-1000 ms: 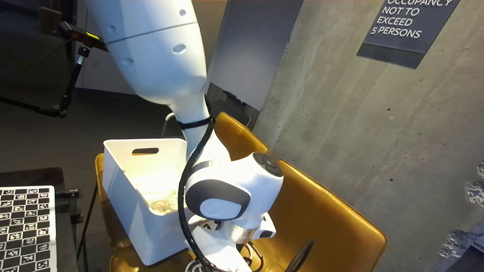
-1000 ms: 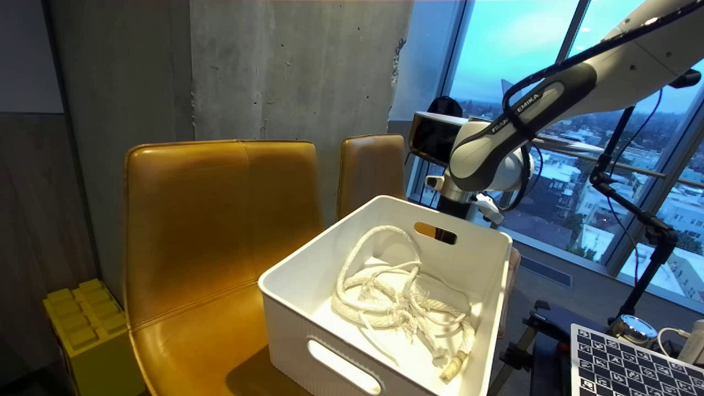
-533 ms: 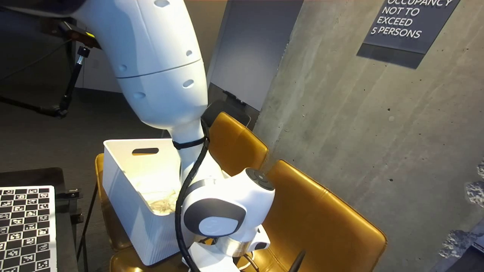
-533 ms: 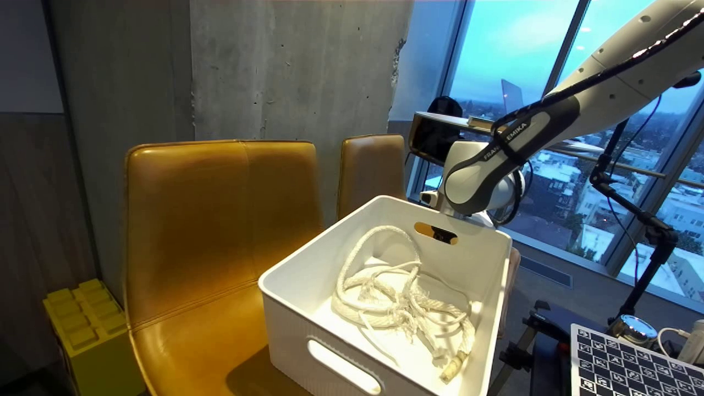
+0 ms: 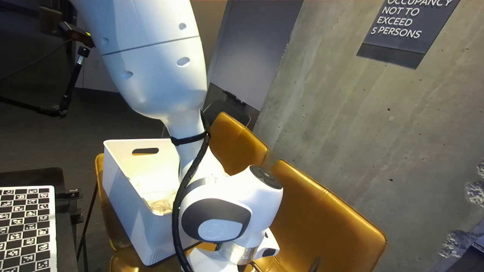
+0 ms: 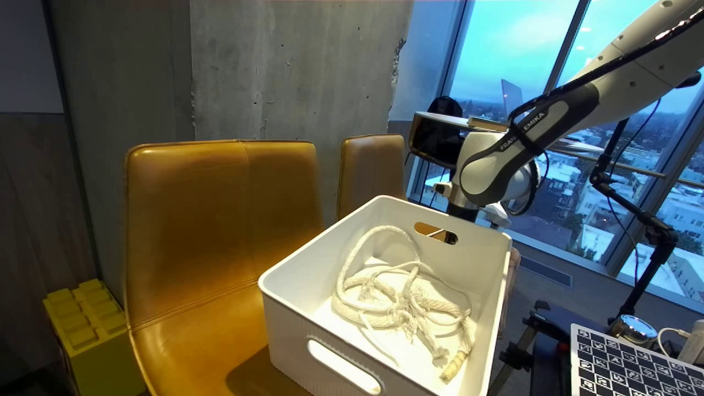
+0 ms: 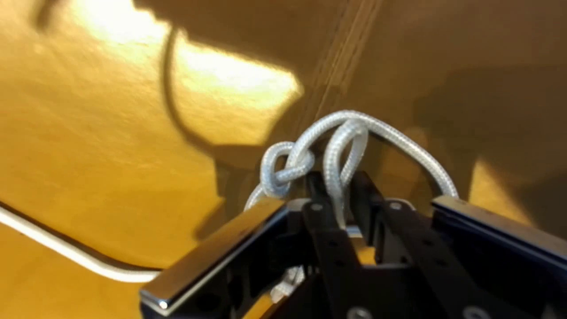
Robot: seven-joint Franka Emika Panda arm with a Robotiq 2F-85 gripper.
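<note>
Since the frame just before, my arm (image 6: 577, 118) has lifted a little. My jaws are closing on 1 looped white cord (image 7: 352, 126), over a gold seat (image 7: 124, 190), with 1 knot (image 7: 283, 173) just beside them. I also see 1 white strand (image 7: 79, 257) across the seat; I can't tell whether it joins the cord.

In an exterior view, 1 white box (image 6: 291, 324) holds a tangle of pale rope (image 6: 404, 314). It stands on gold seating. Around it I count 2 chair backs (image 6: 220, 214), 1 yellow case (image 6: 91, 346), 1 checkered board (image 6: 638, 357) and 1 concrete wall (image 6: 297, 77), with windows (image 6: 511, 55) behind the arm.
</note>
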